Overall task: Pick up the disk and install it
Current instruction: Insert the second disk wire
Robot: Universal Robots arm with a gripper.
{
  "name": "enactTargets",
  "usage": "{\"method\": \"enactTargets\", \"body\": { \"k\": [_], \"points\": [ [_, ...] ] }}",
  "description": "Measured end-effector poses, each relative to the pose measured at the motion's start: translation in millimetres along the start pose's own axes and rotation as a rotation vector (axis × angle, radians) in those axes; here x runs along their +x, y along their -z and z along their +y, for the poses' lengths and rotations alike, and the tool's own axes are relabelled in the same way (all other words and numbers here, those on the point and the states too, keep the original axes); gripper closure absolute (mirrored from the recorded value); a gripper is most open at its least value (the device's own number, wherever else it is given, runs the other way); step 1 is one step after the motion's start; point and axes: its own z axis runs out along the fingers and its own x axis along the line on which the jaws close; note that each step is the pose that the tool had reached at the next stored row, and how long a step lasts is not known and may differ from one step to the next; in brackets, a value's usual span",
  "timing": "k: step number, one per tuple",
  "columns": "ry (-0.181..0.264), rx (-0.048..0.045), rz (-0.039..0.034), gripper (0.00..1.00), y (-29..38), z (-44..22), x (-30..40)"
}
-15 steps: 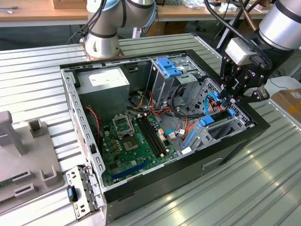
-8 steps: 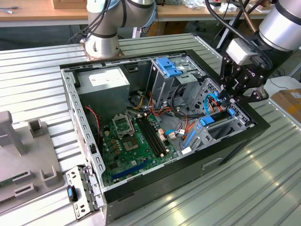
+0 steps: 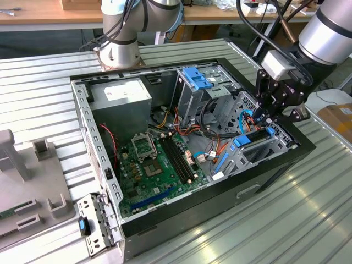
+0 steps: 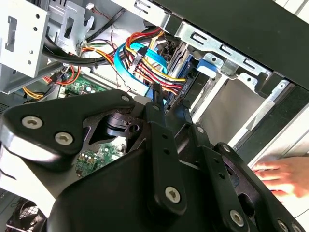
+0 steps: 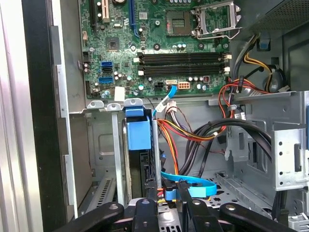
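Exterior view: gripper (image 3: 268, 122) at seated disk (image 3: 242, 141).

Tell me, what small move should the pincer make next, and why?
Probably a short, slow push inward: the disk stands on edge in the drive bay just ahead of the pincer, cables crowd beside it, and a hand rests nearby.

Black metal gripper linkage (image 4: 159, 159) sits close above bundled red, yellow and blue cables (image 4: 145, 60) inside the open computer case. Blue-railed dark disk (image 4: 195, 79) stands upright in the grey metal bay (image 4: 227, 63). A person's hand (image 4: 282, 176) rests nearby.
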Motion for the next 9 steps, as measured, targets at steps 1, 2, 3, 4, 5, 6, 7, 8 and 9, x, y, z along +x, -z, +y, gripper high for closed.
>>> {"method": "enactTargets", "body": {
  "k": [1, 2, 3, 4, 5, 6, 7, 8, 9],
  "points": [
    [0.0, 0.0, 0.0, 0.7, 0.0, 0.0, 0.0],
    [0.0, 0.0, 0.0, 0.7, 0.0, 0.0, 0.0],
    [0.0, 0.0, 0.0, 0.7, -0.1, 0.0, 0.0],
    [0.0, 0.0, -0.0001, 0.7, -0.2, 0.0, 0.0],
    [0.0, 0.0, 0.0, 0.7, -0.2, 0.0, 0.0],
    [0.0, 0.0, 0.0, 0.7, -0.2, 0.0, 0.0],
    [0.0, 0.0, 0.0, 0.7, -0.2, 0.0, 0.0],
    [0.0, 0.0, 0.0, 0.72, -0.2, 0.0, 0.0],
    [0.0, 0.0, 0.0, 0.78, -0.2, 0.0, 0.0]
  ]
}}
